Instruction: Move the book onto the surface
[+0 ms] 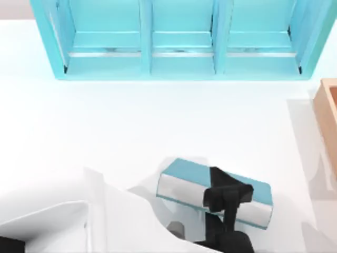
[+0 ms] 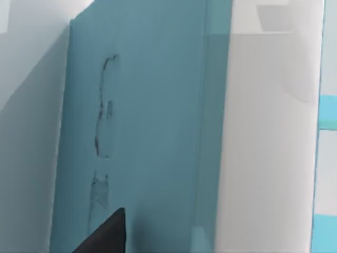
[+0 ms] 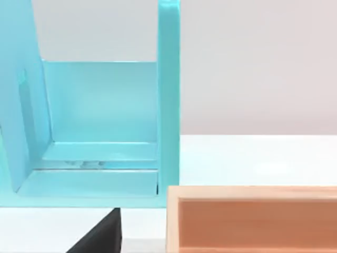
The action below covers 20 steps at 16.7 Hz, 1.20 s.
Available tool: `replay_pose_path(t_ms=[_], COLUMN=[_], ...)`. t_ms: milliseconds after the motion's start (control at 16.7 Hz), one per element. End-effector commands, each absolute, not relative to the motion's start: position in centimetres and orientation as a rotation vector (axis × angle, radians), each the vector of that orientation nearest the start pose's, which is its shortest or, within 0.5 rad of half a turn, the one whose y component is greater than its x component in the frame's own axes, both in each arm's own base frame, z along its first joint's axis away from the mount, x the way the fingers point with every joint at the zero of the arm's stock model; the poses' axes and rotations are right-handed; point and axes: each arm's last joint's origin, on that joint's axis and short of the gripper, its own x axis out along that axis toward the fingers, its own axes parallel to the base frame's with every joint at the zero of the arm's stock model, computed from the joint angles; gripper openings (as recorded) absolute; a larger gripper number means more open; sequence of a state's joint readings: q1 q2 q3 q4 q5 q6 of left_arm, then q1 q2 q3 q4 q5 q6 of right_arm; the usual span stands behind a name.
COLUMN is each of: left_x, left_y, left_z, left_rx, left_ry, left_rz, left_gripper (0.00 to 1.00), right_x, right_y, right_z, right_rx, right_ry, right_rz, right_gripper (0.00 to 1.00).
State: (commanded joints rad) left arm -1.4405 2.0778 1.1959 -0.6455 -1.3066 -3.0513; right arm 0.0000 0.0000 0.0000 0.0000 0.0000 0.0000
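The teal-blue book (image 1: 185, 176) with whitish page edges sits tilted near the front middle of the white surface (image 1: 105, 121), casting a shadow below it. My left gripper (image 1: 224, 196) reaches in from the front edge and is shut on the book across its right half. In the left wrist view the book's cover (image 2: 152, 132) is very close, with one dark fingertip (image 2: 105, 234) against it. My right gripper (image 3: 100, 237) is parked at the right, facing the shelf and the box.
A turquoise compartmented shelf unit (image 1: 181, 42) spans the back of the table. A tan wooden box (image 1: 329, 113) stands at the right edge, close before the right wrist camera (image 3: 253, 219). White arm links lie at the front left (image 1: 47, 226).
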Motion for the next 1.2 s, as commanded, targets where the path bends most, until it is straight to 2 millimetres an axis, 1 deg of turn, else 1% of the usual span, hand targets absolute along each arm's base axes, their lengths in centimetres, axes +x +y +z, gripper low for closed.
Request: replay_pose_path(t_ms=[240, 420, 600, 780, 1020, 1200], left_x=[7.8, 6.7, 4.3, 1.3, -2.9, -5.4], left_y=[-35.2, -35.5, -35.8, -35.7, -35.3, -35.0], left_z=[10.3, 9.9, 9.3, 9.2, 10.0, 10.8], left_rx=[-1.528, -1.524, -1.518, -1.511, -1.507, -1.518], left_ry=[0.114, 0.135, 0.168, 0.185, 0.162, 0.133], left_rz=[0.301, 0.297, 0.302, 0.315, 0.322, 0.312], left_gripper=[1.00, 1.00, 1.00, 1.00, 1.00, 1.00], right_x=[10.6, 10.6, 10.6, 10.6, 10.6, 10.6], right_y=[-0.1, -0.1, -0.1, -0.1, -0.1, -0.1], right_z=[16.0, 16.0, 16.0, 16.0, 16.0, 16.0], right_rx=[0.000, 0.000, 0.000, 0.000, 0.000, 0.000], right_ry=[0.000, 0.000, 0.000, 0.000, 0.000, 0.000], right_rz=[0.000, 0.000, 0.000, 0.000, 0.000, 0.000], right_gripper=[1.00, 1.00, 1.00, 1.00, 1.00, 1.00])
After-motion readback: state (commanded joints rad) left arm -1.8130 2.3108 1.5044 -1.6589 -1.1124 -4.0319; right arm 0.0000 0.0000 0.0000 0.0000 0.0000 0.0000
